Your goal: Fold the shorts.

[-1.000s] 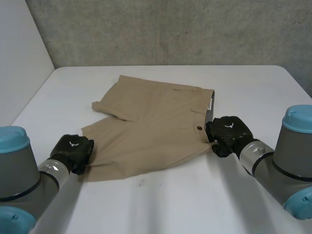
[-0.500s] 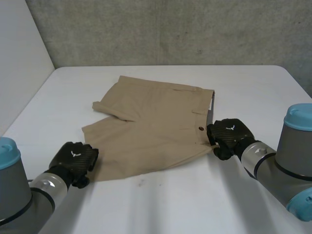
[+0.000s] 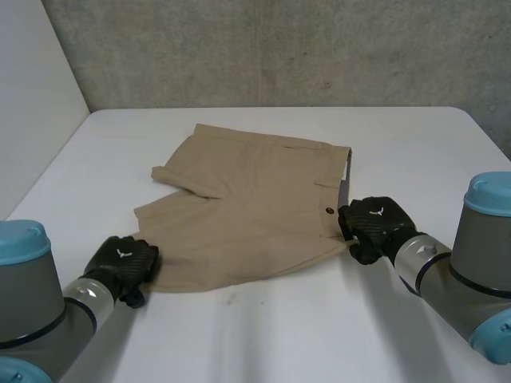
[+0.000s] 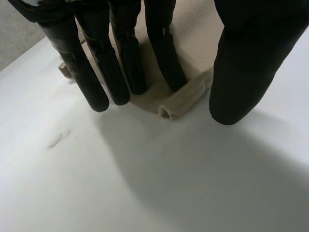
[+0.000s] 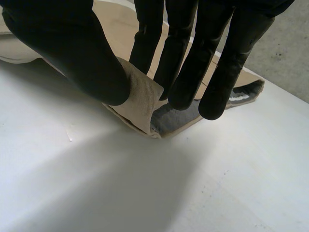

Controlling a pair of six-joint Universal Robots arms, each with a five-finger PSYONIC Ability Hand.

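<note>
Tan shorts [image 3: 247, 207] lie flat on the white table [image 3: 271, 335], waistband toward my right arm, leg hems toward my left. My left hand [image 3: 121, 263] rests at the near leg's hem corner. In the left wrist view its fingers [image 4: 120, 63] are straight over the cloth and the thumb stands apart, with the rolled hem [image 4: 186, 99] lying loose between them. My right hand [image 3: 375, 226] sits at the near waistband corner. In its wrist view the thumb [image 5: 72, 48] and fingers pinch the lifted waistband flap [image 5: 140, 99], showing grey lining [image 5: 169, 121] beneath.
A grey concrete wall [image 3: 279, 48] runs behind the table and a pale panel [image 3: 32, 96] stands at the far left. A small dark mark [image 3: 231, 301] shows on the table just before the shorts' near edge.
My left hand has let go of the near leg hem, its fingers straightening, and drawn back slightly toward me. The hem corner has settled flat. My right hand keeps its pinch and has barely moved.
</note>
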